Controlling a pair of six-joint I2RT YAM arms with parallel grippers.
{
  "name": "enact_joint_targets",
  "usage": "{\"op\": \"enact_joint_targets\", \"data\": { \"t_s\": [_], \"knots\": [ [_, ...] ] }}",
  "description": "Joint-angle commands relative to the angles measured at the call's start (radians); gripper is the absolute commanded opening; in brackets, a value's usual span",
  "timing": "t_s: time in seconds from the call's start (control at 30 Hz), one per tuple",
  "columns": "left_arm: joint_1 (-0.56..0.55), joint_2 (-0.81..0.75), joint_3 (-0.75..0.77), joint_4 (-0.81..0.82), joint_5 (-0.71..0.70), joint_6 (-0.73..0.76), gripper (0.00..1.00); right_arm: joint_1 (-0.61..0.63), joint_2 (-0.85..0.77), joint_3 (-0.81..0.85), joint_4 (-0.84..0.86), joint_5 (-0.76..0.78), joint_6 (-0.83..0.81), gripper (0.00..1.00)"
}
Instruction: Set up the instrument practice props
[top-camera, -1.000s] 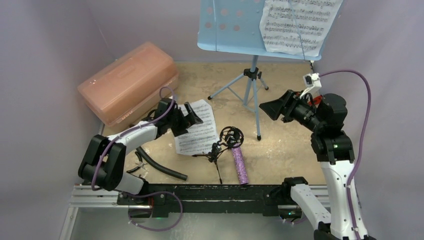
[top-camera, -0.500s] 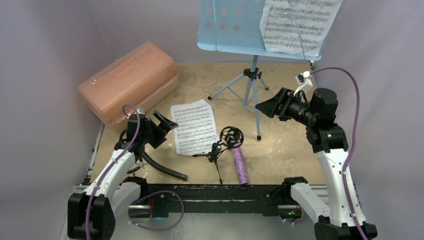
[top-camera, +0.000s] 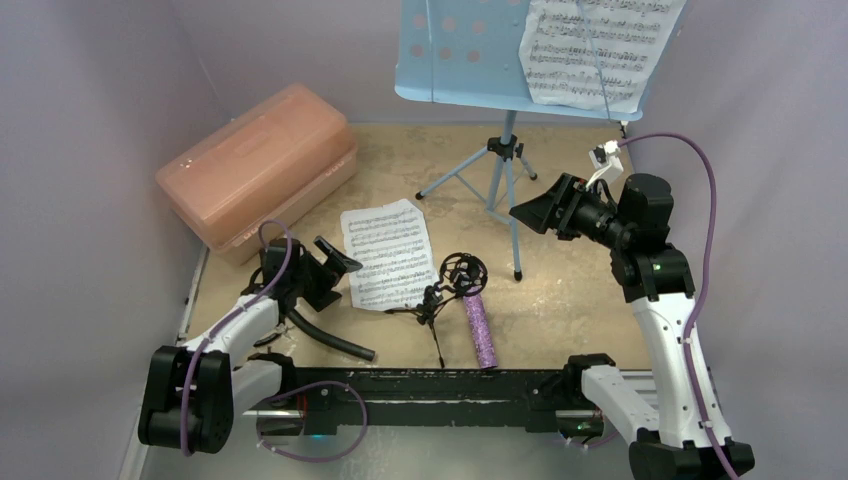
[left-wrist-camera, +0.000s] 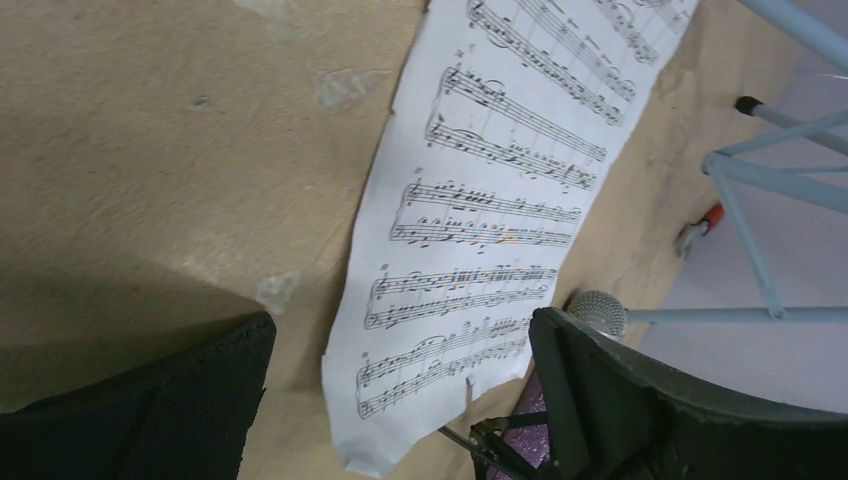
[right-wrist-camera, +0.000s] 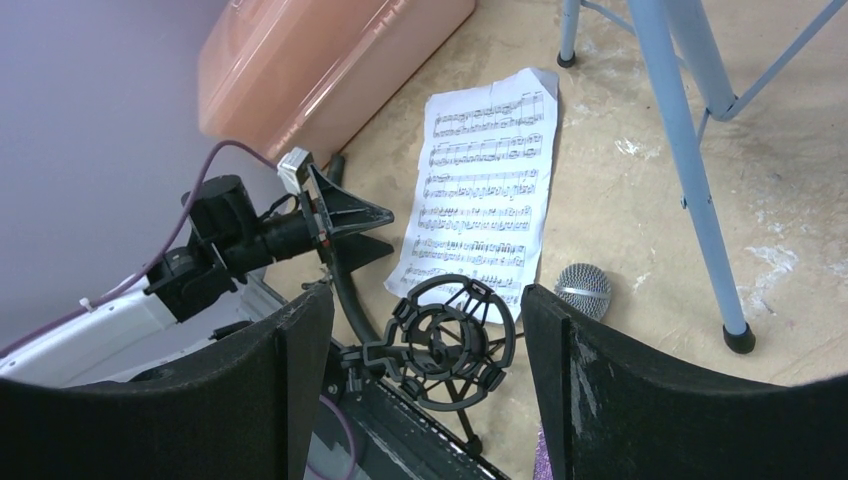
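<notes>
Clearly, the loose sheet-music page (top-camera: 388, 255) is lying flat mid-desk (top-camera: 580, 290), its long axis running from the near edge to the far edge. Our left fingers (left-wrist-camera: 140, 410) are gaping wide and empty just beside its left margin, not touching, pointing across it toward the right edge. Our right fingers (right-wrist-camera: 640, 400), equally wide, are hanging raised nearer the right edge, so we are judging the left arm better placed.
</notes>
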Motion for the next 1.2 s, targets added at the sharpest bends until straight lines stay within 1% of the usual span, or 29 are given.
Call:
{"op": "enact_joint_targets", "data": {
  "t_s": [0.0,0.07,0.27,0.7,0.93,1.17],
  "knots": [
    [0.003,0.017,-0.087,0.233,0.095,-0.043,0.98,0.003,0.002,0.024,0.025,-0.011,0.003,0.72],
    [0.004,0.017,-0.127,0.313,0.103,-0.081,0.97,0.003,0.003,0.027,0.026,-0.010,-0.002,0.72],
    [0.003,0.038,-0.187,0.458,0.107,-0.139,0.97,0.003,0.009,0.040,0.026,-0.006,-0.006,0.72],
    [-0.002,0.104,-0.221,0.772,0.143,-0.216,0.95,0.003,0.000,0.048,0.016,-0.010,-0.016,0.72],
    [-0.016,0.237,-0.209,0.915,0.191,-0.221,0.93,0.003,-0.008,0.057,0.034,-0.017,-0.023,0.73],
    [-0.080,0.422,-0.140,1.044,0.208,-0.222,0.89,0.003,-0.003,0.065,0.032,-0.017,-0.026,0.73]
  ]
}}
